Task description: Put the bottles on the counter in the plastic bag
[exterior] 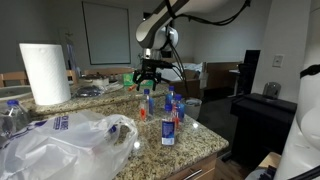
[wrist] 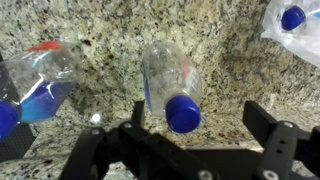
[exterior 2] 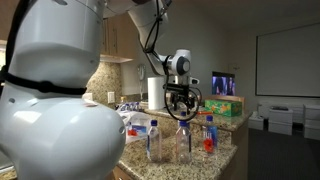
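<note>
Several small clear bottles stand on the speckled counter (exterior: 205, 142). In the wrist view a blue-capped bottle (wrist: 170, 80) stands right below my gripper (wrist: 200, 120), nearer the left finger (wrist: 138, 115) than the right one. A blue-capped bottle (wrist: 42, 78) with a blue label is at the left, and another blue-capped bottle (wrist: 291, 20) at the top right. My gripper (exterior: 150, 73) (exterior 2: 182, 100) hangs open just above the bottles (exterior: 168, 122) (exterior 2: 183, 140), holding nothing. The crinkly plastic bag (exterior: 70, 142) lies at the counter's near left.
A white paper towel roll (exterior: 44, 73) stands at the back left. A larger water bottle (exterior: 13, 115) is beside the bag. The counter's rounded edge (exterior: 185, 165) runs close to the bottles. A colourful box (exterior 2: 223, 105) sits behind the gripper.
</note>
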{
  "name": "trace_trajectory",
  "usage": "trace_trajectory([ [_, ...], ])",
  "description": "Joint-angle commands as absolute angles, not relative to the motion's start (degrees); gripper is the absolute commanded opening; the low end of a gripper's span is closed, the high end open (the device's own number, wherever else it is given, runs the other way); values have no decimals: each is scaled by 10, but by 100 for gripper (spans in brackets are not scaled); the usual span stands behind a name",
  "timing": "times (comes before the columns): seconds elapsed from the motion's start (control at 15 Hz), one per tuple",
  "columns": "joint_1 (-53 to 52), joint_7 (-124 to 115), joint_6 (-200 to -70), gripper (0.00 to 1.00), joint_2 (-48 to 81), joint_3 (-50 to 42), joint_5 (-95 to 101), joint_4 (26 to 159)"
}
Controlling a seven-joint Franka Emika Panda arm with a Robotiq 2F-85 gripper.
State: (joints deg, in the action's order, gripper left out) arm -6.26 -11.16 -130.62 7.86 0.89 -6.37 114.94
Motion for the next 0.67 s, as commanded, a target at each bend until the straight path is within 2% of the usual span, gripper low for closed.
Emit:
trace_trajectory([
  [0.0, -59, -136, -1302, 100, 80, 16, -39, 1145],
  [0.07, -60, -137, -1299, 100, 83, 17, -36, 1142],
  [0.13, -60, -136, -1298, 94, 85, 17, -34, 1141],
  [0.2, -60, -136, -1299, 73, 87, 18, -31, 1140],
  [0.33, -61, -138, -1302, 69, 89, 18, -25, 1139],
  [0.6, -62, -140, -1301, 42, 97, 19, -10, 1132],
])
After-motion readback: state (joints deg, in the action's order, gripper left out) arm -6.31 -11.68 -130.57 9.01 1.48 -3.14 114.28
